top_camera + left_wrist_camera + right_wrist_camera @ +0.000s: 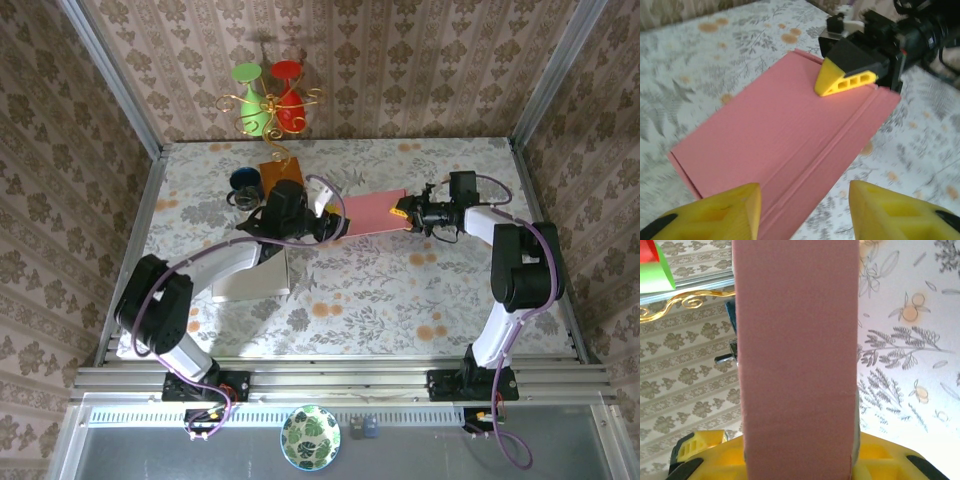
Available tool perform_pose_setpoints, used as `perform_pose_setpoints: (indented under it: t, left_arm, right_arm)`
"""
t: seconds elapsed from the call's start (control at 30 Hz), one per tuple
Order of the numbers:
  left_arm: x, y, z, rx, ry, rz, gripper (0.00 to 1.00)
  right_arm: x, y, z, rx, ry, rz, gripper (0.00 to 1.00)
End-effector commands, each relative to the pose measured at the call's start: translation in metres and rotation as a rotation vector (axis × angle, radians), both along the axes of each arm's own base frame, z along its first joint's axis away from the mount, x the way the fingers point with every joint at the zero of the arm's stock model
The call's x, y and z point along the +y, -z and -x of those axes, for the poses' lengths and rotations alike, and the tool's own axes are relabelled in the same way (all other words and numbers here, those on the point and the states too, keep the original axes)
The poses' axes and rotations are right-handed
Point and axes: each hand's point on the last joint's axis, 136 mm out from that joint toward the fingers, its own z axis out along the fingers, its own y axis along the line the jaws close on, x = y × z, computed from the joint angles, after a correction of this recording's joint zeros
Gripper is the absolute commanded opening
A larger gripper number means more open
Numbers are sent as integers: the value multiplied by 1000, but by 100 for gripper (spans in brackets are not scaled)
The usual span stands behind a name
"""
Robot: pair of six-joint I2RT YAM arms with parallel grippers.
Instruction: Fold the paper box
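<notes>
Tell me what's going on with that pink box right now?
The right gripper is clamped on one end of the folded pink cardboard box, which lies roughly level over the floral-patterned table. The left gripper sits at the opposite end with its jaws apart, gripping nothing.

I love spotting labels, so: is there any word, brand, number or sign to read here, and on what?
None can be read.
The pink paper box is plain; the table carries only a floral print.
Anything on the small dark thing by the bowl is too small to read.
</notes>
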Motion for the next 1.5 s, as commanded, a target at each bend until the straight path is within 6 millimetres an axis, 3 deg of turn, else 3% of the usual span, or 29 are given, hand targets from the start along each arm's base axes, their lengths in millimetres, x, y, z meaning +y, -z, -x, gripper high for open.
perform_pose_setpoints:
  t: [0.0,0.17,0.3,0.43,0.6,1.0,1.23,1.47]
  left_arm:
    - [2,6,19,-163,170,-158,53]
    - [13,14,40,-334,306,-274,63]
    - [23,19,45,-414,326,-325,71]
    - [23,24,59,-417,398,-319,72]
    - [27,29,53,-410,362,-313,73]
    - [24,43,85,-321,522,-272,72]
    - [31,55,64,-298,449,-274,72]
    - [26,67,64,-263,488,-285,69]
  right_arm:
    - [6,-22,11,132,15,-71,26]
    - [9,-28,33,327,57,-129,25]
    - [10,-29,59,460,79,-145,26]
    - [12,-26,80,576,113,-189,26]
    - [13,-21,95,647,123,-197,26]
    - [16,-3,104,759,131,-254,24]
    - [18,8,109,794,123,-258,24]
    - [19,16,110,822,132,-275,24]
